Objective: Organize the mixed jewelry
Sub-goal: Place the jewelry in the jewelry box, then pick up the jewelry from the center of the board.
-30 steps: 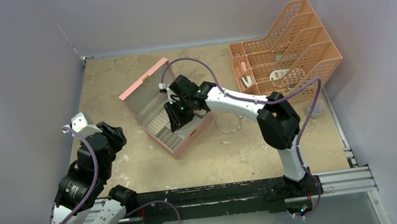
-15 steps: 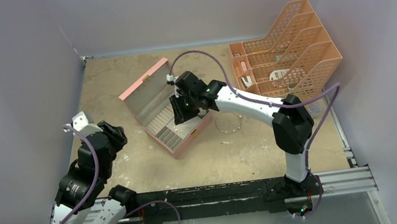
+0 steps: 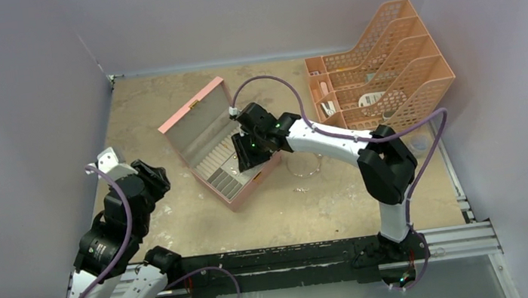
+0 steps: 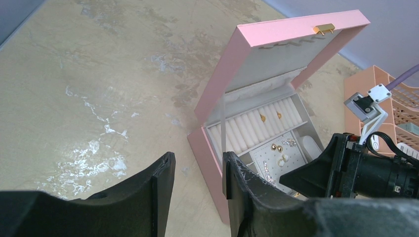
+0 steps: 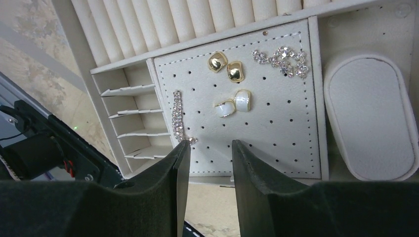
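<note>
The pink box [image 3: 195,110] stands open, its grey-lined tray holding jewelry. On the perforated pad lie a gold earring pair [image 5: 226,66], a white and gold pair [image 5: 234,103], a crystal cluster [image 5: 281,60] and a crystal strip [image 5: 177,116]. Two small gold rings [image 4: 262,117] sit in the ring rolls. My right gripper [image 5: 207,143] hovers open over the pad's near edge, nothing between its fingers. A thin wire hoop [image 3: 305,176] and a small silvery piece [image 3: 300,188] lie on the table right of the box. My left gripper [image 4: 197,173] stands open and empty, left of the box.
An orange mesh file rack [image 3: 387,65] with stationery bits stands at the back right. An oval grey cushion [image 5: 370,116] fills the tray's right compartment. Small slotted dividers [image 5: 131,123] sit left of the pad. Grey walls close in the table.
My right gripper has pulled back and to the right over the tray, and its jaws have spread wider. The left arm has not moved.
</note>
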Available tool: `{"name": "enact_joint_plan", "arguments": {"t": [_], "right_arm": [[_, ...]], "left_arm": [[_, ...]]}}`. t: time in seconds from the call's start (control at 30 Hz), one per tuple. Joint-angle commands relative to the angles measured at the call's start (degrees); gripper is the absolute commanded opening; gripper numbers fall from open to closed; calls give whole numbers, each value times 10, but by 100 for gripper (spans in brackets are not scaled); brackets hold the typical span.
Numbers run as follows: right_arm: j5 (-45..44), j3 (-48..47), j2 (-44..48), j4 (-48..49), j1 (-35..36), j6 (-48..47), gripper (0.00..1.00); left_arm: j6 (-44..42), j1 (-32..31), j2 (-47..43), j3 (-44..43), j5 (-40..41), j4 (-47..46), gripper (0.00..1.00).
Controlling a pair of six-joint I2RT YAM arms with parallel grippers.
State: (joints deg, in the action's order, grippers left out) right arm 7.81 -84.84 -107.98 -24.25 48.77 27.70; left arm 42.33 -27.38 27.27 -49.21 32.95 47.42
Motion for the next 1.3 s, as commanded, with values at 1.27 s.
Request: {"name": "enact_joint_plan", "arguments": {"t": [1.27], "right_arm": [[-161, 349, 254, 70, -20, 3, 31]], "left_arm": [[-29, 5, 68, 41, -358, -185, 49]]}}
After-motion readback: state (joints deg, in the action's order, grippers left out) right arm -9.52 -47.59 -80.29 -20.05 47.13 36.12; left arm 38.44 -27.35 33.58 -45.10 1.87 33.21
